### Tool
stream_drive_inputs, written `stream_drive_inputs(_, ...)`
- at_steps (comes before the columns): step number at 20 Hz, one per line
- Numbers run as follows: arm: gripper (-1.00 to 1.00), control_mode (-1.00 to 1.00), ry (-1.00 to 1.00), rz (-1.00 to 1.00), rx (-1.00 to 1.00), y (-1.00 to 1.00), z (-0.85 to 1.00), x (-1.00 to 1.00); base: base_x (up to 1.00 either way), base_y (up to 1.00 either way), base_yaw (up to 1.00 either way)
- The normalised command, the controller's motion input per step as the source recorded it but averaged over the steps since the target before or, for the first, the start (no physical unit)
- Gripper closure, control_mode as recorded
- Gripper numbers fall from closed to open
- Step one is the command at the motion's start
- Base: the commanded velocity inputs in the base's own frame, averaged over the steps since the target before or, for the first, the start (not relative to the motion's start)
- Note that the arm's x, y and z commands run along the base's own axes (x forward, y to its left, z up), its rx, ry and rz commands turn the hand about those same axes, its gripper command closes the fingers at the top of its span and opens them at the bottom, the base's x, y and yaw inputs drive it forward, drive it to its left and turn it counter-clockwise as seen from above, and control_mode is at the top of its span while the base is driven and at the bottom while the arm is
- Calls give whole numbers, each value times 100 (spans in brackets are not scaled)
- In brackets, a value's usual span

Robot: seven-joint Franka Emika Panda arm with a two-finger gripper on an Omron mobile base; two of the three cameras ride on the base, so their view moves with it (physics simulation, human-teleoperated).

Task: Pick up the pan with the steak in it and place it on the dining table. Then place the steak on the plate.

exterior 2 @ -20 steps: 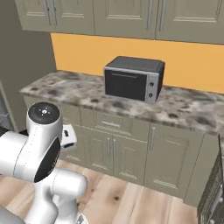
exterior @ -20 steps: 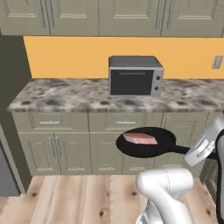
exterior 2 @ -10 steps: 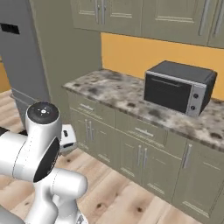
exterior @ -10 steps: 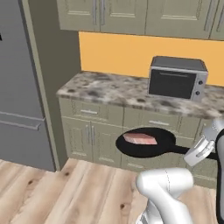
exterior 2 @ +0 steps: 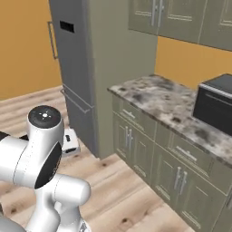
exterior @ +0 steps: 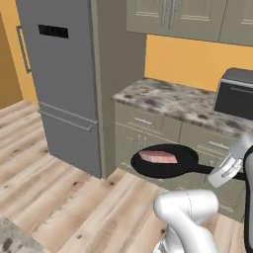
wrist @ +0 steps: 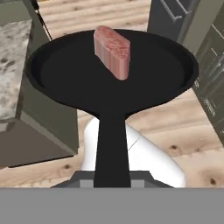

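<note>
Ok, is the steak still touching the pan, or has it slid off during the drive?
Touching: the hand view shows the steak resting on the pan floor, no gap beneath.

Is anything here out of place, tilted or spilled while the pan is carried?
Nothing stands out. The pan hangs level above the wooden floor, held by its handle in the pincer. The steak lies inside the pan, nothing spilled.

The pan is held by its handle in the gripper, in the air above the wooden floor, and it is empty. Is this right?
Not quite: the pan is not empty. The steak lies in it, as the left base view and the hand view show. The rest holds: the gripper is shut on the handle, and the pan hangs above the wooden floor.
</note>
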Motion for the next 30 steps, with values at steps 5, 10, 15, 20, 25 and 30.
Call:
stream_drive_inputs(5,100,100,0,0,0,0,0,0,0,0,50)
stream_drive_inputs(10,100,100,0,0,0,0,0,0,0,-1,49)
stream_drive_inputs(15,100,100,0,0,0,0,0,0,0,-11,45)
stream_drive_inputs(20,100,100,0,0,0,0,0,0,0,-22,42)
stream_drive_inputs(25,100,100,0,0,0,0,0,0,0,-19,22)
stream_drive_inputs(30,100,100,0,0,0,0,0,0,6,-37,3)
